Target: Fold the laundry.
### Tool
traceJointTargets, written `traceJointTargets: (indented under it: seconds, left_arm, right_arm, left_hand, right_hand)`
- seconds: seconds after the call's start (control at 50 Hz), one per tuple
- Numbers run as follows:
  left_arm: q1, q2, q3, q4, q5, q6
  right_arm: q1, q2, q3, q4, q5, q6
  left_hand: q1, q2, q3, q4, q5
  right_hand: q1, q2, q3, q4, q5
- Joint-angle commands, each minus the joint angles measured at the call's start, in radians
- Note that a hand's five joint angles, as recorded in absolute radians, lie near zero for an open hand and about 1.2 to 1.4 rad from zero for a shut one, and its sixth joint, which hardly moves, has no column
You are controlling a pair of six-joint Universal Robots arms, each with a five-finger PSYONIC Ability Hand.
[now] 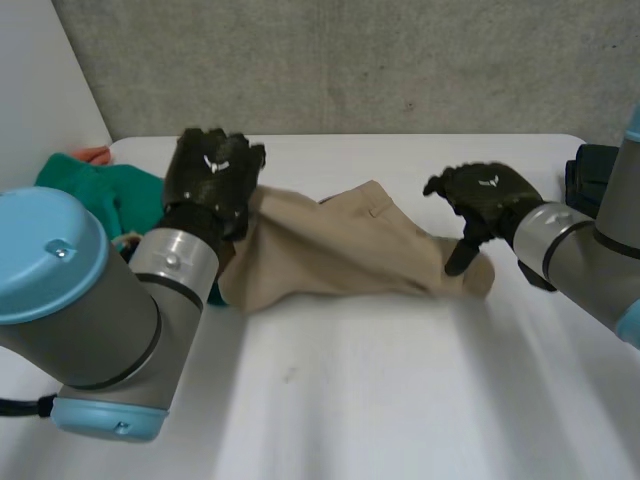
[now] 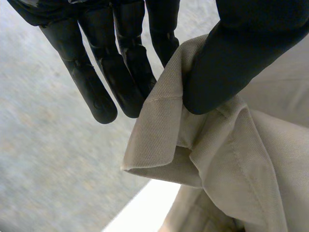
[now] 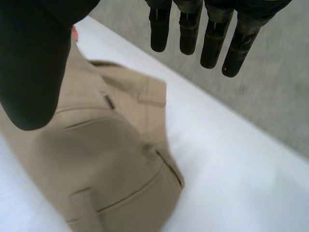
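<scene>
Tan trousers (image 1: 350, 245) lie bunched across the middle of the white table (image 1: 400, 390). My left hand (image 1: 212, 175) holds their left end raised off the table. In the left wrist view its thumb (image 2: 217, 72) pinches a folded hem of the trousers (image 2: 227, 159) against straight fingers (image 2: 120, 77). My right hand (image 1: 490, 195) hovers over the right end, its thumb pointing down to the cloth there. The right wrist view has that hand's thumb (image 3: 34, 63) and fingers (image 3: 212, 43) spread wide above the trousers (image 3: 106, 159), with a waistband and pocket seam showing and nothing gripped.
A green garment (image 1: 100, 190) lies heaped at the table's left side behind my left arm, with a bit of orange cloth (image 1: 92, 153) beyond it. A dark object (image 1: 590, 175) sits at the right edge. A grey wall runs behind the table's far edge.
</scene>
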Motion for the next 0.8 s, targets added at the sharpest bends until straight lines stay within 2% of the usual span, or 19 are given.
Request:
traceJointTargets:
  seconds: [0.02, 0.16, 0.28, 0.34, 0.38, 0.42, 0.44, 0.5, 0.56, 0.62, 0.68, 0.76, 0.8]
  left_arm:
    - [0.000, -0.042, -0.008, -0.040, 0.004, -0.059]
    - [0.003, -0.042, 0.007, -0.045, 0.004, -0.057]
    - [0.003, -0.042, 0.024, -0.050, 0.004, -0.059]
    - [0.003, -0.041, 0.029, -0.057, 0.002, -0.062]
    - [0.003, -0.039, 0.029, -0.066, 0.002, -0.065]
    - [0.002, -0.038, 0.029, -0.074, 0.001, -0.065]
    - [0.000, -0.036, 0.029, -0.077, 0.001, -0.065]
    - [0.000, -0.025, 0.029, -0.091, 0.001, -0.065]
    - [0.002, 0.010, 0.029, -0.109, -0.001, -0.065]
    - [0.005, 0.063, 0.030, -0.126, 0.001, -0.067]
    - [0.005, 0.108, 0.044, -0.128, 0.002, -0.064]
    - [0.006, 0.191, 0.120, -0.132, 0.004, -0.065]
    - [0.005, 0.215, 0.147, -0.132, 0.004, -0.064]
  right_arm:
    - [-0.057, 0.013, 0.104, 0.030, -0.003, 0.083]
    - [-0.059, 0.012, 0.234, -0.089, -0.005, 0.097]
    - [-0.046, 0.030, 0.263, -0.148, -0.002, 0.100]
    - [-0.030, 0.084, 0.253, -0.221, 0.010, 0.111]
    - [-0.008, 0.122, 0.239, -0.284, 0.018, 0.128]
    - [0.001, 0.141, 0.227, -0.316, 0.026, 0.140]
    - [0.004, 0.150, 0.216, -0.339, 0.032, 0.146]
    - [0.006, 0.147, 0.202, -0.347, 0.037, 0.137]
    - [-0.002, 0.133, 0.201, -0.347, 0.035, 0.134]
    - [-0.013, 0.051, 0.194, -0.330, 0.030, 0.126]
    - [-0.020, -0.115, 0.190, -0.269, 0.012, 0.107]
    - [-0.023, -0.259, 0.129, -0.182, -0.020, 0.056]
    - [-0.030, -0.287, 0.099, -0.151, -0.037, 0.034]
  left_hand:
    - [0.268, 0.202, 0.205, 0.198, 0.247]
    - [0.268, 0.202, 0.205, 0.198, 0.247]
    - [0.268, 0.202, 0.205, 0.198, 0.247]
    - [0.268, 0.202, 0.205, 0.198, 0.247]
    - [0.268, 0.202, 0.205, 0.198, 0.247]
    - [0.268, 0.202, 0.205, 0.198, 0.247]
    - [0.268, 0.202, 0.205, 0.198, 0.247]
    - [0.268, 0.202, 0.205, 0.198, 0.247]
    - [0.268, 0.202, 0.205, 0.198, 0.247]
    - [0.268, 0.202, 0.205, 0.198, 0.247]
    - [0.268, 0.202, 0.205, 0.198, 0.247]
    - [0.268, 0.202, 0.205, 0.198, 0.247]
    - [0.268, 0.202, 0.205, 0.198, 0.247]
  right_hand:
    - [-0.010, -0.052, -0.043, -0.042, -0.037]
    - [-0.007, -0.049, -0.040, -0.039, -0.034]
    - [0.002, -0.040, -0.031, -0.031, -0.025]
    - [0.031, -0.011, -0.002, -0.001, 0.004]
    - [0.134, 0.091, 0.100, 0.101, 0.106]
    - [0.353, 0.311, 0.320, 0.320, 0.326]
    - [0.665, 0.623, 0.632, 0.633, 0.638]
    - [1.148, 1.105, 1.115, 1.115, 1.121]
    - [1.149, 1.107, 1.116, 1.116, 1.122]
    - [1.149, 1.107, 1.116, 1.116, 1.122]
    - [1.149, 1.107, 1.116, 1.116, 1.122]
    - [1.149, 1.107, 1.116, 1.116, 1.122]
    - [1.149, 1.107, 1.116, 1.116, 1.122]
